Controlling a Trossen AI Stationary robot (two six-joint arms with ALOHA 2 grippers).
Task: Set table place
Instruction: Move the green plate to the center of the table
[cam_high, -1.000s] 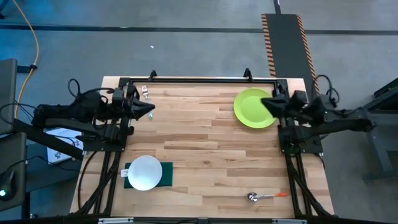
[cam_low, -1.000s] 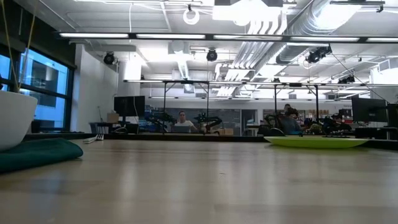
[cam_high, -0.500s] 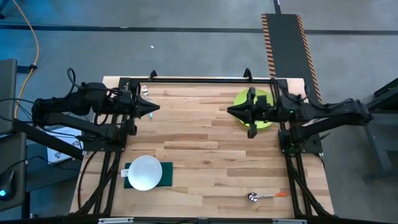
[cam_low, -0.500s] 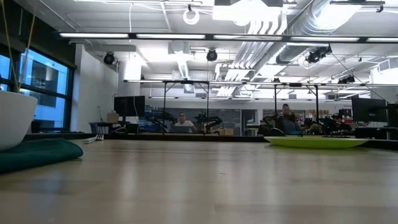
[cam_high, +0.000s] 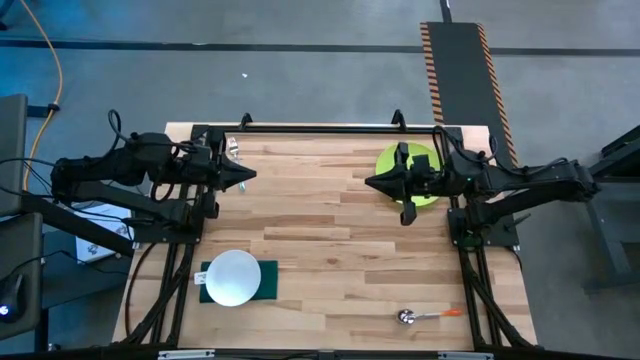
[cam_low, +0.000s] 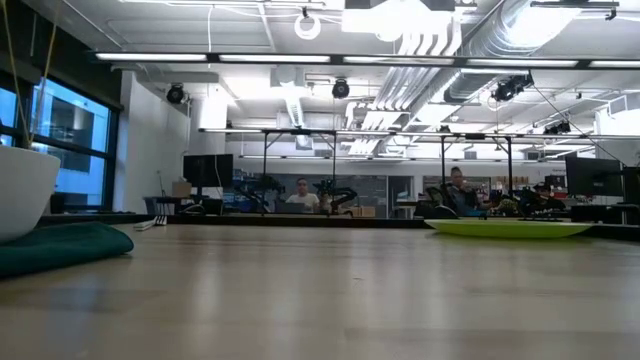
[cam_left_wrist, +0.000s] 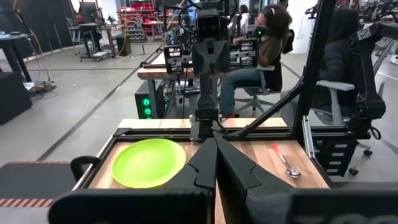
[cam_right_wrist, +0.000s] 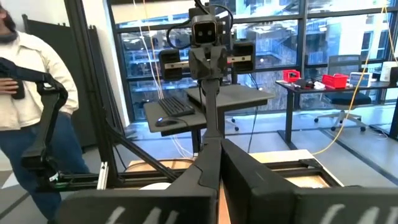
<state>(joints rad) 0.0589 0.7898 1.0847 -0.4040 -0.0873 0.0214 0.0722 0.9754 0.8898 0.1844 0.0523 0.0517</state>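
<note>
On the wooden table (cam_high: 320, 250) a lime-green plate (cam_high: 422, 153) lies flat at the far right, partly under my right arm; it also shows in the left wrist view (cam_left_wrist: 149, 163) and the low view (cam_low: 510, 228). A white bowl (cam_high: 233, 277) stands on a dark green cloth (cam_high: 205, 290) near the front left. A spoon with an orange handle (cam_high: 428, 316) lies at the front right. A fork (cam_high: 233, 148) lies at the far left. My left gripper (cam_high: 250, 175) is shut and empty above the table's far left. My right gripper (cam_high: 370, 181) is shut and empty over the plate's left edge.
The black frame rail (cam_high: 320, 127) runs along the table's far edge. The arm stands rise at the left (cam_high: 185, 215) and right (cam_high: 480, 225) edges. Bare wood lies across the table's middle. People sit at desks in the room beyond (cam_low: 305, 197).
My right gripper has swung out from the table's right edge toward the left, passing over the green plate, and now holds still over its left edge. My left gripper has shifted a little toward the table's right. Plate, bowl, spoon and fork have not moved.
</note>
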